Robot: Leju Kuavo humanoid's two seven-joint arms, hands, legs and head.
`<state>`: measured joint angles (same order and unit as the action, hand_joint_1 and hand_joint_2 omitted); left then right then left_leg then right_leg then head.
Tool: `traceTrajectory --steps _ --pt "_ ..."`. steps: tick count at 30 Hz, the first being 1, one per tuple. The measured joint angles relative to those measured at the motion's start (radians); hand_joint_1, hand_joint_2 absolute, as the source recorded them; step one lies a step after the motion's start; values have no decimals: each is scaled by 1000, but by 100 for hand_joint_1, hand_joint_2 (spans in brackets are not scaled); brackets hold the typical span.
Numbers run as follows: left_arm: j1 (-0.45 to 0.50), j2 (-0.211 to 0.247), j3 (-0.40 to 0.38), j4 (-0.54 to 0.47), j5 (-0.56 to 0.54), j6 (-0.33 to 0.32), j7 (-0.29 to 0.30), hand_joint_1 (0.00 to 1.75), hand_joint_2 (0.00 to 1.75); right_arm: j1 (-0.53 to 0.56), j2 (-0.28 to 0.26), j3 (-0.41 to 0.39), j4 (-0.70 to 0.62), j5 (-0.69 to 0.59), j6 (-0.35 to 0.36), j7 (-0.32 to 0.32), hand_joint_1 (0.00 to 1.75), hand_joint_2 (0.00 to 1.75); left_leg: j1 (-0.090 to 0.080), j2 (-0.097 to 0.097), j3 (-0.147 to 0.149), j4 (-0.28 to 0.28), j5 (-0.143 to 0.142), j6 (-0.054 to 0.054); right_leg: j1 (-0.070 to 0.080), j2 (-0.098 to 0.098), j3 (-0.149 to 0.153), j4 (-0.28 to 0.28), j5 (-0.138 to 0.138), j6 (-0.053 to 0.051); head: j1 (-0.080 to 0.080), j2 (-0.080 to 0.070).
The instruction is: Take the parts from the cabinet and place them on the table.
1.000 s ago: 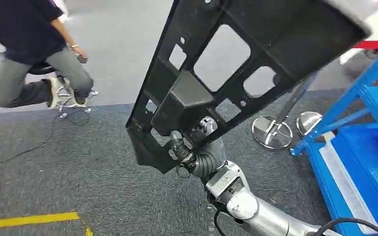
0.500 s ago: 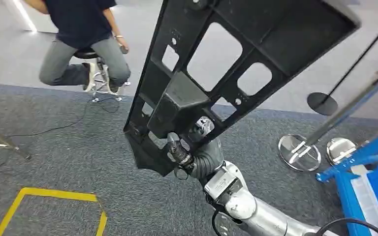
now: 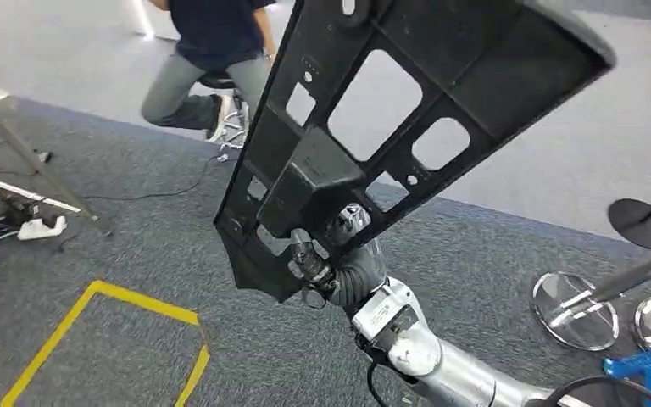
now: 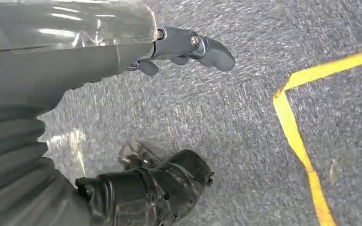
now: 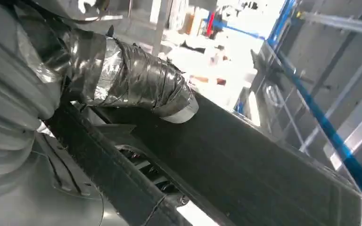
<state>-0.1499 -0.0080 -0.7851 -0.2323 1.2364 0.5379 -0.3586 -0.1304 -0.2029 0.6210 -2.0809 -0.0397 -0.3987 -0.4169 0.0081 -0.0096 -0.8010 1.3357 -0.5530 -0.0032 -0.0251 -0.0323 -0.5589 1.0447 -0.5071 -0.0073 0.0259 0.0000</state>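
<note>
A large black plastic part (image 3: 407,110) with several cut-out windows stands tilted in front of me, reaching from the middle of the head view to its top right. My right hand (image 3: 332,261) grips its lower end from below, above the carpet. In the right wrist view the tape-wrapped thumb (image 5: 136,80) presses on the black part (image 5: 254,165). My left hand (image 4: 169,113) hangs over the grey carpet, its fingers (image 4: 193,44) and thumb (image 4: 155,188) apart with nothing between them.
A person on a stool (image 3: 212,51) is at the back left. A yellow floor line (image 3: 102,297) lies front left, a metal frame (image 3: 17,153) and a power strip (image 3: 41,227) far left. Stanchion bases (image 3: 575,322) and a blue cabinet corner (image 3: 644,369) are at the right.
The camera has turned left, so the whole scene has slid right and the blue cabinet has almost left the picture. The black part stays in my right hand.
</note>
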Motion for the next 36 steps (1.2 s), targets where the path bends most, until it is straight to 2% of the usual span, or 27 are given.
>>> traceTrajectory --steps 1,3,4,5,6,10,11,12,13,15,16,17,18,19,20,21,22,25,26,27,28,30,31,32,33,35,36 --pt "0 0 0 0 -2 0 0 0 175 0 0 0 1 5 -1 0 175 175 0 1 -2 -2 17 2 2 -14 4 0 -3 0 0 0" --pt "4 0 0 0 -2 0 2 0 175 0 0 0 1 8 -3 0 175 175 -1 10 64 -134 98 12 6 -39 15 0 -13 1 0 0" --pt "4 0 0 0 -2 0 2 0 175 -1 0 0 1 8 -3 0 175 175 -7 33 114 -227 140 23 7 -52 23 -1 -19 3 0 0" --pt "0 0 0 0 -3 0 2 0 175 -1 0 0 1 8 -4 0 175 175 -18 77 139 -278 129 30 7 -64 31 -3 -23 5 0 0" --pt "-3 0 0 0 -3 0 2 0 175 -1 0 0 1 8 -4 0 175 175 -34 111 144 -283 122 37 11 -75 34 -10 -23 9 0 0" --pt "-2 2 -1 0 -3 0 2 0 175 -3 0 0 1 8 -3 0 175 175 -38 57 156 -311 128 54 20 -120 61 -37 -29 32 0 0" --pt "1 2 -1 0 -2 0 3 0 175 -3 0 0 1 8 -3 0 175 175 -25 52 168 -325 133 59 15 -105 62 -35 -35 36 1 0" --pt "3 0 -1 0 -3 0 3 0 175 -4 0 0 2 8 -3 0 175 175 -23 36 182 -338 135 61 10 -22 59 -13 -45 37 2 0" --pt "-2 0 -2 0 -3 0 2 0 175 -5 0 0 2 9 -3 -1 175 175 -22 24 186 -341 135 64 10 16 19 61 -82 35 3 0" --pt "-9 0 -3 0 -5 0 3 0 175 0 0 0 4 9 -3 0 175 175 -22 -6 186 -340 133 72 9 29 -73 213 -134 38 3 0" --pt "-11 0 -5 0 -6 0 4 0 175 1 0 0 5 8 -3 0 175 175 -22 -23 187 -340 132 74 8 30 -110 259 -134 41 3 0" --pt "-11 0 -9 0 -8 1 6 0 175 1 0 0 6 8 -3 2 175 175 -21 -40 189 -338 131 73 6 30 -120 254 -111 43 3 0" --pt "-9 0 -11 0 -10 2 9 0 175 0 0 0 7 8 -3 4 175 175 -18 -57 191 -335 128 71 4 31 -109 208 -68 44 3 0" --pt "-6 0 -13 0 -13 3 10 0 175 0 0 0 7 8 -3 6 175 175 -15 -74 192 -328 124 66 0 39 -80 128 -12 46 3 0" --pt "-5 -1 -15 0 -16 4 10 0 175 -1 0 0 7 8 -3 7 175 175 -13 -88 191 -319 119 62 -5 64 -51 52 32 48 3 0" --pt "-6 -1 -16 0 -18 5 10 0 175 -2 -1 0 8 8 -3 7 175 175 -12 -101 181 -309 113 54 -13 118 -38 15 32 49 3 0" --pt "-13 -2 -16 0 -18 6 11 0 175 -2 -1 0 9 8 -2 8 175 175 -15 -115 171 -291 108 47 -13 134 -30 -4 22 45 1 0" --pt "-9 -1 -23 0 -20 8 12 0 175 -8 -2 0 10 8 3 10 175 175 -5 -151 163 -303 115 25 -1 98 -27 -2 23 24 3 0" --pt "-7 0 -24 0 -20 10 13 0 175 -11 -1 0 10 8 4 10 175 175 -3 -147 158 -298 113 23 -12 82 -19 -13 28 15 2 0" --pt "-7 0 -24 0 -20 11 14 0 175 -13 -1 0 10 9 6 13 175 175 -13 -79 150 -270 96 20 -9 73 -10 -19 27 12 0 0" --pt "-10 -2 -24 0 -20 11 16 0 175 -14 -1 0 10 10 6 13 175 175 -12 -43 121 -215 66 15 -6 56 -6 -21 25 9 -2 0" --pt "-16 -5 -25 0 -21 11 19 0 175 -14 -1 0 12 11 4 15 175 175 -3 -11 47 -75 10 8 2 23 -2 -20 20 0 -1 0" --pt "-16 -5 -25 0 -21 11 19 0 175 -14 -1 0 15 12 2 16 175 175 -1 -5 20 -30 0 6 4 8 1 -19 16 -1 -2 0" --pt "-16 -5 -26 0 -21 11 20 0 175 -14 -1 0 17 12 -1 16 175 175 1 -2 16 -28 12 5 6 -6 4 -19 12 -1 -1 0" --pt "-14 -5 -26 0 -21 11 20 0 175 -14 -1 0 19 13 -3 16 175 175 1 2 38 -73 47 6 7 -19 8 -18 8 0 -2 0" --pt "-12 -5 -26 0 -22 11 20 0 175 -14 -1 0 21 14 -6 16 175 175 0 24 124 -238 131 14 7 -43 22 -18 -3 4 -2 0" --pt "-15 -5 -26 0 -23 11 20 0 175 -14 -1 0 21 14 -6 16 175 175 -9 62 150 -291 123 17 7 -54 27 -20 -8 8 -1 0"
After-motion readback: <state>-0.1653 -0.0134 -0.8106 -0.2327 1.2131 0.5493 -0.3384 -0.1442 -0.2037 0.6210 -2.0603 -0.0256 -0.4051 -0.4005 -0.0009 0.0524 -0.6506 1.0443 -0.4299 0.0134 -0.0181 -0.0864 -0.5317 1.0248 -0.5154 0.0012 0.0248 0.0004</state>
